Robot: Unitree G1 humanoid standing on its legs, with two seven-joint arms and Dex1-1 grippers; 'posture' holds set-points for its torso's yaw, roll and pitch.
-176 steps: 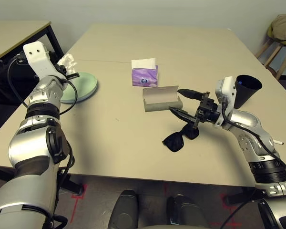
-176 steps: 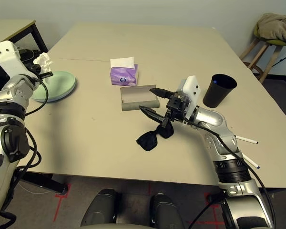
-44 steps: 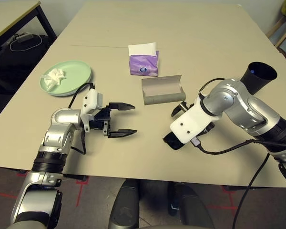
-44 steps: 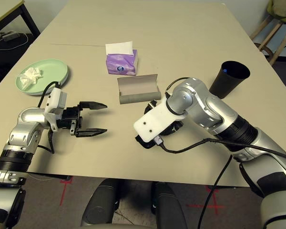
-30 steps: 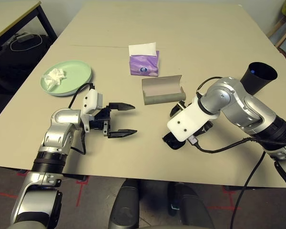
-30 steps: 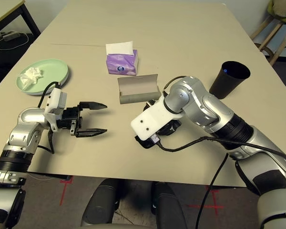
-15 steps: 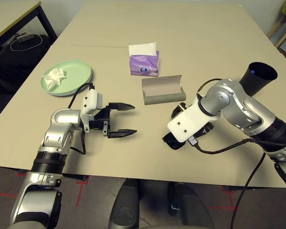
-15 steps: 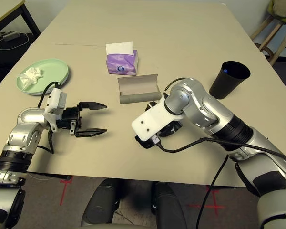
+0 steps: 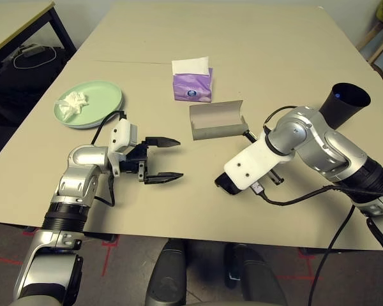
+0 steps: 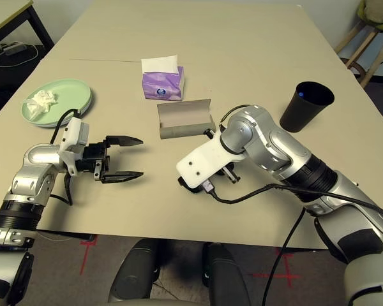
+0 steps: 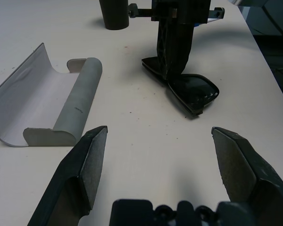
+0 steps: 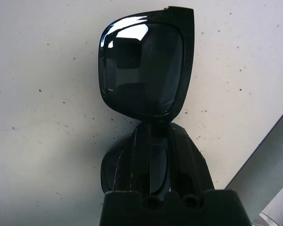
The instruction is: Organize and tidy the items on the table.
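Pinching the sunglasses [image 12: 142, 70] at the bridge, the right claw [image 12: 153, 141] is clenched on a light, rigid, scratch-prone frame; the left claw [image 11: 155, 155] hangs released.

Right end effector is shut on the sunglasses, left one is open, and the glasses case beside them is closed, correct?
Not quite: the glasses case lies open, its lid folded back, as the left wrist view shows. The rest holds: the right end effector is shut on the sunglasses, and the left end effector is open.
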